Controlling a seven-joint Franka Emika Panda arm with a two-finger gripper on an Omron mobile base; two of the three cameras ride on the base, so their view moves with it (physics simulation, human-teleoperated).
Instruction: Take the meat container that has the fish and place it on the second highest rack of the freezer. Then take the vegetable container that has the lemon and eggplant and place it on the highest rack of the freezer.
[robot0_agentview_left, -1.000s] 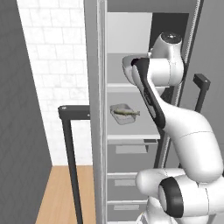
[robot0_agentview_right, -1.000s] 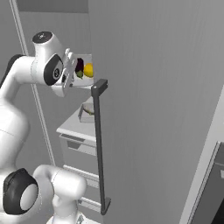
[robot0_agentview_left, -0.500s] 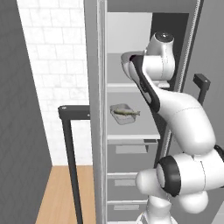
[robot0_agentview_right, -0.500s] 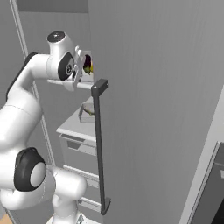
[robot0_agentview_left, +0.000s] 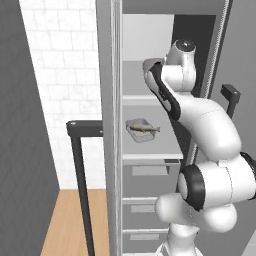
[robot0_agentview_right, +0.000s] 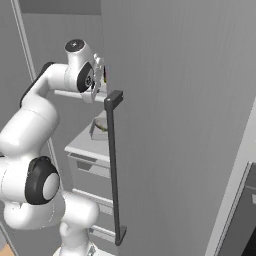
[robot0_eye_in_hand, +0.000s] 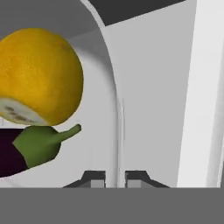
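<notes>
**Placing the vegetable container on the top rack**

Gripping the thin rim of the vegetable container (robot0_eye_in_hand: 111, 87), the gripper (robot0_eye_in_hand: 115, 177) has its 2 fingertips pinched nearly together on that wall. At 9 o'clock in the hand view sits the lemon (robot0_eye_in_hand: 37, 76), with the eggplant (robot0_eye_in_hand: 26, 151) at 8 o'clock. A rim pinch probably keeps the load level. At 6 o'clock below the raised hand, the fish container (robot0_agentview_left: 141, 130) lies on the second rack (robot0_agentview_left: 150, 150).
</notes>
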